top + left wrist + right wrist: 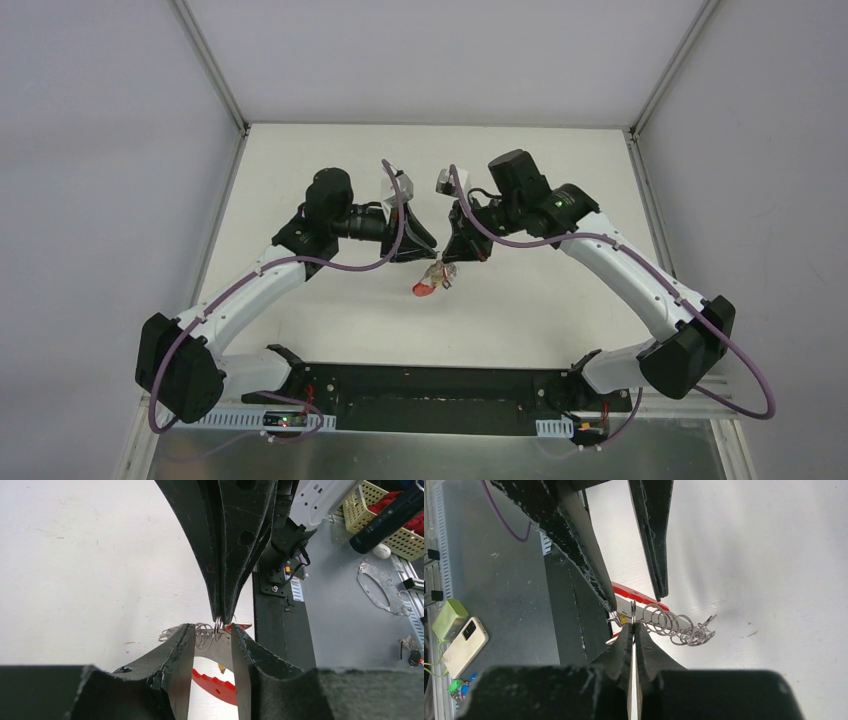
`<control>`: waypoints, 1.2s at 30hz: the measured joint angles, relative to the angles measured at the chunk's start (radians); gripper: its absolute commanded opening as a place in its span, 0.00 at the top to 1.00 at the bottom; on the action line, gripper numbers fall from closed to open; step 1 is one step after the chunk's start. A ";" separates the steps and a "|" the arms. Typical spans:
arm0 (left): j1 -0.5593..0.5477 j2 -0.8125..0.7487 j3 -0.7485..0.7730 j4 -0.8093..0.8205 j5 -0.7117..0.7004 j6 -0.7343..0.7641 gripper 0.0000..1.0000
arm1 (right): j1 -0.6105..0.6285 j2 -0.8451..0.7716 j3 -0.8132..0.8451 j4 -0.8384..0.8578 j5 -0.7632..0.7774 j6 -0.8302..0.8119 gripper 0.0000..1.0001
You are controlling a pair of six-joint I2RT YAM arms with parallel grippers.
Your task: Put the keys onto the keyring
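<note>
The keyring hangs well above the table between both grippers. Its thick red arc curves below a grey metal side strung with several small wire rings. My right gripper is shut on one of these rings and comes down from above in the left wrist view. My left gripper is open, its fingers standing on either side of the grey side without pinching it. A tiny yellow piece hangs under the grey side; I cannot tell whether it is one of the keys.
The black base bar runs along the near table edge. Beyond it, off the table, lie a phone, a green box, a yellow basket and small coloured bits. White table surrounds the grippers.
</note>
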 measured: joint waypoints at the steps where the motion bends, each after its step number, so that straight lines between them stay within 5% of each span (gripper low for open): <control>1: 0.000 0.000 0.000 -0.002 -0.003 0.002 0.69 | 0.000 0.003 0.000 0.000 -0.001 0.001 1.00; 31: -0.015 0.034 0.000 0.016 -0.007 0.014 0.82 | 0.001 0.011 0.000 0.015 -0.010 0.008 1.00; 36: -0.015 0.034 0.000 0.018 -0.006 0.008 0.91 | 0.001 0.011 0.000 0.021 -0.009 0.008 1.00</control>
